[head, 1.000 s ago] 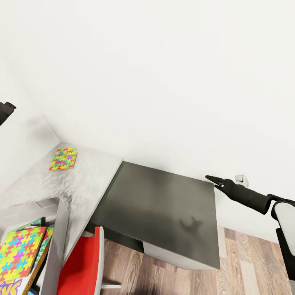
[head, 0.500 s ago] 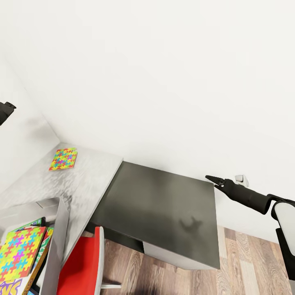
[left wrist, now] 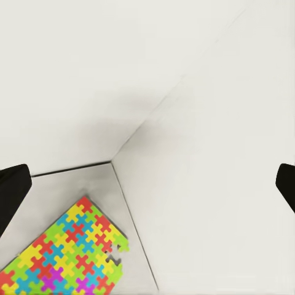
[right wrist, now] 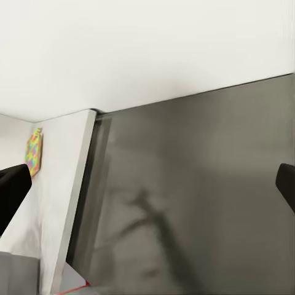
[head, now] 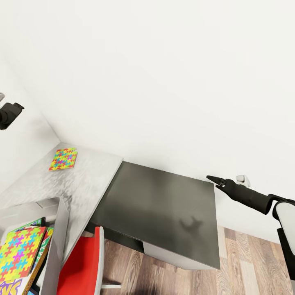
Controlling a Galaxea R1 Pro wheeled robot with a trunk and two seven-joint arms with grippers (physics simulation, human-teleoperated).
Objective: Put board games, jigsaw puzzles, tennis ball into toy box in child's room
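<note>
— Where were the toys at that moment?

— One jigsaw puzzle (head: 63, 159) lay flat on the pale table (head: 82, 184), at the left of the head view near the corner where the two white walls met. The left wrist camera caught the same puzzle (left wrist: 67, 255) at the lower left of its frame, close against the wall. A second puzzle (head: 18, 252) sat in the lower left corner of the head view, on top of other flat boxes inside the grey toy box (head: 57, 237). Below it a bit of a purple-lettered game box (head: 12, 285) peeked out at the bottom edge.

— And the arms?

— The left gripper (head: 10, 114) was at the far left edge of the head view, up high beside the wall and well above the table. In its own wrist view the two dark fingertips (left wrist: 12, 193) stood at opposite edges of the frame with nothing between them, so it was spread wide and empty.

— The right one?

— The right gripper (head: 215, 180) was at the right of the head view, pointing left over the far right corner of the dark cabinet (head: 164, 205). Its fingertips (right wrist: 12, 190) were likewise wide apart in its wrist view, holding nothing.

— Anything else?

— A red chair (head: 84, 266) stood at the bottom, between the toy box and the cabinet, over the wood floor (head: 246, 262).
</note>
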